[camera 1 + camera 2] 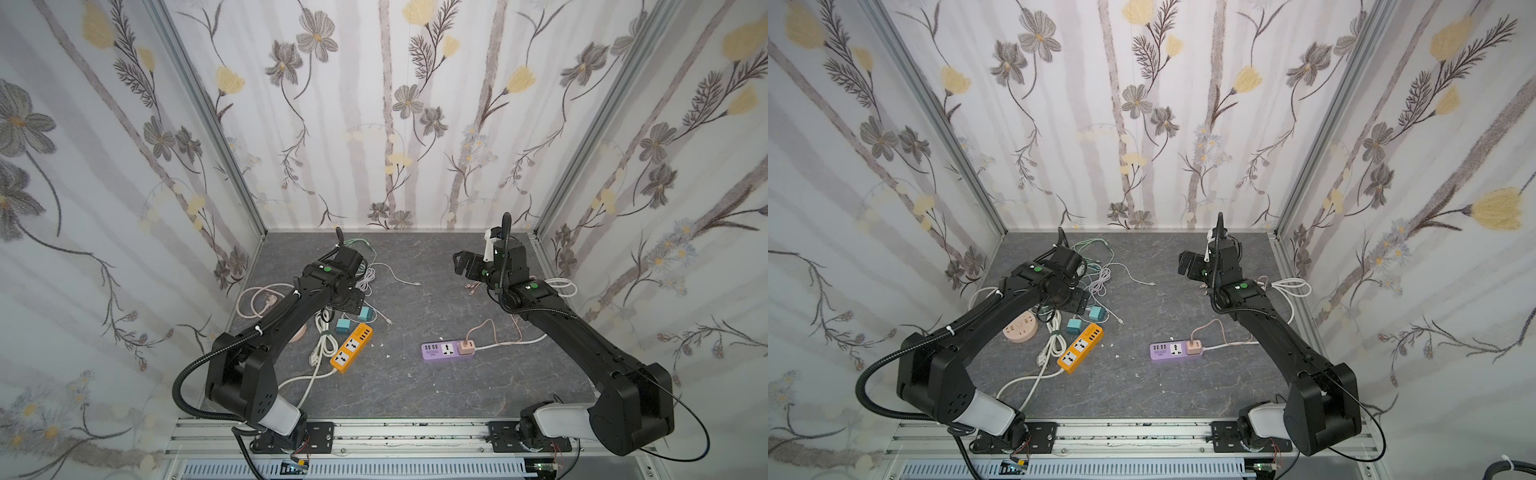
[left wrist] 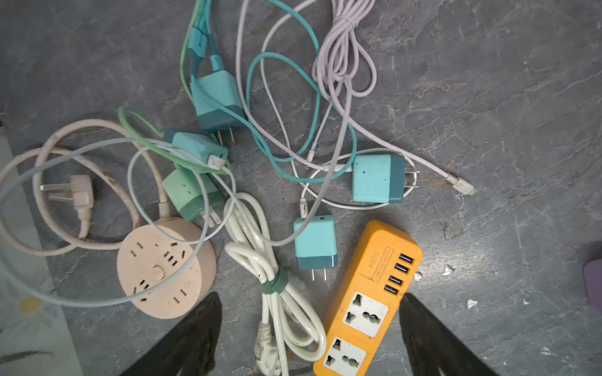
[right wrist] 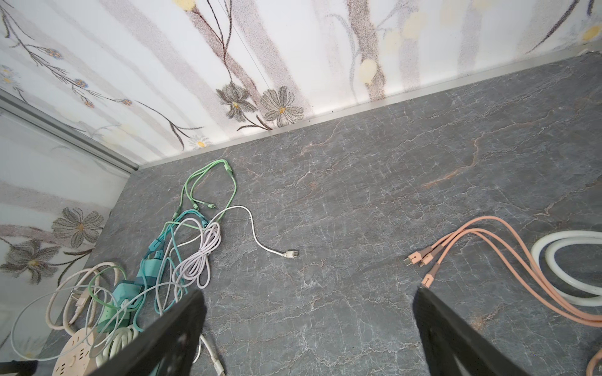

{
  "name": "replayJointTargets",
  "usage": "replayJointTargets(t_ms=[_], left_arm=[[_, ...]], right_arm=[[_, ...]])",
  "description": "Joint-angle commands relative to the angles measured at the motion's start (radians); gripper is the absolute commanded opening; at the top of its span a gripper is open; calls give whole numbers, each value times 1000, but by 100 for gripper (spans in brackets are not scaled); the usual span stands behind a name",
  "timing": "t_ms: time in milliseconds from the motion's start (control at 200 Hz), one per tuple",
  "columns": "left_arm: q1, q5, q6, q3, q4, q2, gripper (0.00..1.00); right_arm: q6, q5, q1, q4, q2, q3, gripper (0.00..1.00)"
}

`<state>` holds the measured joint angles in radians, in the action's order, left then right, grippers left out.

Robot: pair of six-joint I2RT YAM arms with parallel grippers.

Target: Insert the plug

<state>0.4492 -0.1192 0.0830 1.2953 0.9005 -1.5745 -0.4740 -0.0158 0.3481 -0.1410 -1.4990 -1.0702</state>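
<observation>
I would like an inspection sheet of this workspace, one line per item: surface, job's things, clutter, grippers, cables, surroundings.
Surface: dark marbled table, white crumbs scattered.
Job's things: orange power strip, both sockets free; teal charger unplugged beside it; purple power strip holds a pink charger.
Clutter: round pink socket hub.
Grippers: left gripper open, empty, over orange strip and white cord; right gripper open, empty, over bare table.
Cables: tangled cables, green, teal, lilac; bundled white cord; pink three-headed cable.
Surroundings: floral walls, aluminium frame.

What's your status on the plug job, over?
Left hand open, empty, above nearest teal charger. Right hand open, empty, over table. Charger loose beside orange power strip, not plugged. In the way: coiled white cord alongside the strip.
</observation>
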Motion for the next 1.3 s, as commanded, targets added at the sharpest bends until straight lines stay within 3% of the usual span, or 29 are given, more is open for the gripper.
replayJointTargets(t_ms=[0,185,305,505,615,730,944,1124,1299], left_arm=[[-2,-4,-15,33,-21,-65,81],[-3,-145,-16,76,-69,-181,70],[-2,-169,-23,84,-98,-223,58],[-3,-147,6,96,-105,-220,16],[-1,-86,43,111,-105,-179,0],[15,15,113,213,-45,-157,0],[102,124,165,336,-95,-124,0],[150,262,266,499,-109,-204,0],[209,316,289,661,-109,-306,0]], right_arm=[[-12,-33,3,-8,1,-8,99],[-9,-44,2,-20,9,-4,99],[-4,-42,4,-12,30,13,99],[40,-36,6,38,64,70,99],[66,17,9,84,61,84,99],[88,58,31,128,38,81,99],[149,121,86,226,-6,67,99],[286,255,130,414,-1,128,99],[318,392,140,542,-7,230,99]])
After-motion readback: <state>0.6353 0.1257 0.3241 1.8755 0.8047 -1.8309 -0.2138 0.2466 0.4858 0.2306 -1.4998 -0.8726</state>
